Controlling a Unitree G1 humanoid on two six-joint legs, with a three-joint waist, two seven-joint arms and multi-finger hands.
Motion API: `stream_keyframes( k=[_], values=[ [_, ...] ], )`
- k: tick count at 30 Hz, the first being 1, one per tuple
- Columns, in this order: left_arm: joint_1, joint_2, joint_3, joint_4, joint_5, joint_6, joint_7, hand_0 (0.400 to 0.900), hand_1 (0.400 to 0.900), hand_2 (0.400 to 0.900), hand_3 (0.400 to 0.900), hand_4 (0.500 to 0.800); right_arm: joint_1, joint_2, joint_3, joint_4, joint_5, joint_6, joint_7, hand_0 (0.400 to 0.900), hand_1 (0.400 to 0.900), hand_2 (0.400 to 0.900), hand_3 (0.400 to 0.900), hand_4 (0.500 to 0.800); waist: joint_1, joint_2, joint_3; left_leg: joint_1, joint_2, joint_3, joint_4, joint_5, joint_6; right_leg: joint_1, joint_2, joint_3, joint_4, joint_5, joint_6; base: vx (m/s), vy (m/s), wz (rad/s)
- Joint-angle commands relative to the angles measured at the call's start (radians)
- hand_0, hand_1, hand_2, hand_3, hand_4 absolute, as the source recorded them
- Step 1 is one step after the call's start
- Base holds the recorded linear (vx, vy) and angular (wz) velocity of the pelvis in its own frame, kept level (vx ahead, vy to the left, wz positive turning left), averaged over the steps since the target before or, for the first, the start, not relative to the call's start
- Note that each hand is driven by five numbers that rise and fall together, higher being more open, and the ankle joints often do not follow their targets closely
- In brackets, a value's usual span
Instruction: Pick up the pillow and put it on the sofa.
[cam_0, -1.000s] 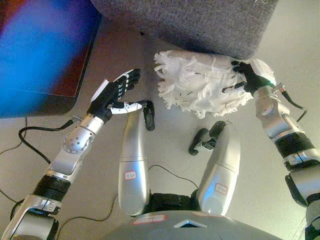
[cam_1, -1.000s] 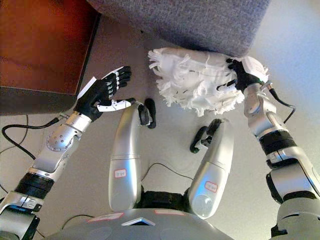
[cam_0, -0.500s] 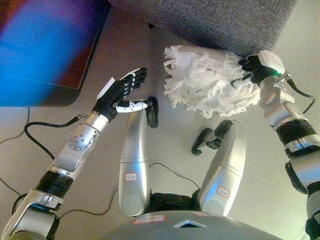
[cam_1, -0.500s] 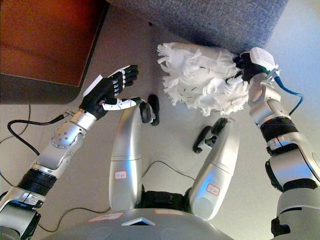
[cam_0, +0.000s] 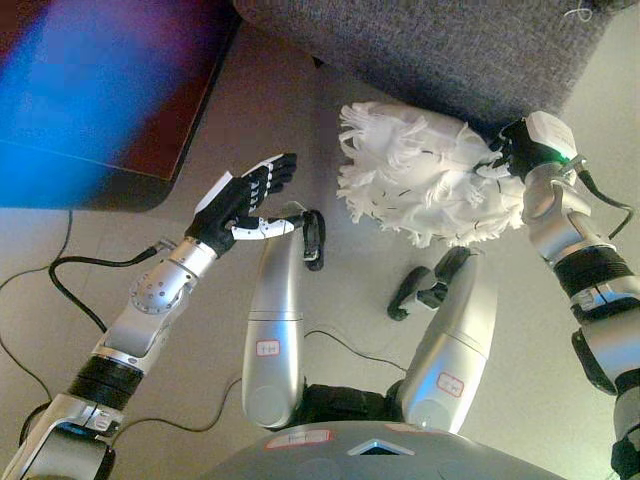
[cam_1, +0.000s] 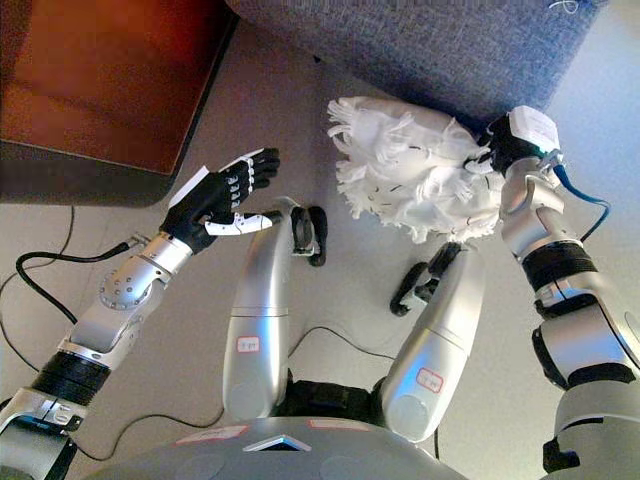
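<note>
One pillow (cam_0: 425, 185), one sofa (cam_0: 440, 45), two hands.

Silver-grey arms with black bands end in dark hands, with white on the knuckles and thumb.

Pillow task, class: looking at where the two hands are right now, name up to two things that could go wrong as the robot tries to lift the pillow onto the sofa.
1. Only the right hand touches the fluffy white pillow, at its right edge; the left hand hangs open, apart from it. A one-sided lift might let the soft pillow sag or slip.
2. The pillow lies against the grey sofa base, so it could catch on the sofa's edge when raised.
</note>
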Motion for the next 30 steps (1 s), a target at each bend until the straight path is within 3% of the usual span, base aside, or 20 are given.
stream_keyframes(
  k=[1,5,9,12,22,30],
  values=[
    [0.002,-0.001,0.065,-0.133,-0.040,-0.061,-0.003,0.900,0.900,0.900,0.900,0.800,-0.013,-0.025,-0.064,-0.055,0.006,-0.040,-0.098,0.400,0.400,0.400,0.400,0.500,0.008,0.032,-0.002,0.147,0.054,0.004,0.043,-0.125,-0.016,-0.016,0.035,-0.009,-0.094,0.196,-0.010,0.01,-0.011,-0.05],
    [-0.003,-0.007,0.064,-0.119,-0.047,-0.051,0.025,0.900,0.900,0.900,0.900,0.800,-0.014,-0.002,-0.085,-0.105,-0.009,-0.073,-0.146,0.400,0.400,0.400,0.400,0.500,0.001,0.028,-0.008,0.194,0.058,0.007,-0.040,-0.109,-0.016,0.018,0.063,-0.015,-0.185,0.221,0.001,-0.05,0.017,-0.18],
    [-0.036,-0.035,0.052,-0.078,-0.062,0.004,0.125,0.900,0.900,0.900,0.900,0.800,-0.018,0.004,-0.103,-0.191,-0.018,-0.114,-0.201,0.400,0.400,0.400,0.400,0.500,-0.011,0.016,-0.028,0.268,0.061,0.017,-0.219,-0.063,-0.030,0.085,0.103,-0.019,-0.371,0.279,0.009,-0.10,0.067,-0.28],
    [-0.030,-0.066,0.065,-0.063,-0.063,0.038,0.151,0.900,0.900,0.900,0.900,0.800,0.035,0.007,-0.140,-0.288,-0.047,-0.127,-0.210,0.400,0.400,0.400,0.400,0.500,-0.023,0.001,-0.047,0.342,0.063,0.025,-0.349,-0.024,-0.038,0.155,0.119,-0.024,-0.489,0.322,0.011,0.00,0.055,-0.23],
    [0.046,-0.112,0.110,0.000,-0.013,0.108,0.108,0.900,0.900,0.900,0.900,0.800,0.316,0.008,-0.314,-0.587,-0.071,-0.228,-0.248,0.400,0.400,0.400,0.400,0.500,-0.041,-0.088,-0.146,0.647,0.064,0.061,-0.734,0.107,-0.041,0.496,0.141,-0.106,-0.900,0.443,0.018,0.09,0.006,-0.15],
    [0.144,-0.167,0.167,0.042,0.011,0.162,0.079,0.900,0.900,0.900,0.900,0.800,0.538,-0.006,-0.457,-0.813,-0.072,-0.332,-0.213,0.400,0.400,0.400,0.400,0.500,-0.068,-0.119,-0.250,0.918,0.046,0.109,-1.087,0.225,-0.061,0.766,0.228,-0.135,-1.269,0.544,0.052,0.11,0.027,-0.20]
  ],
)
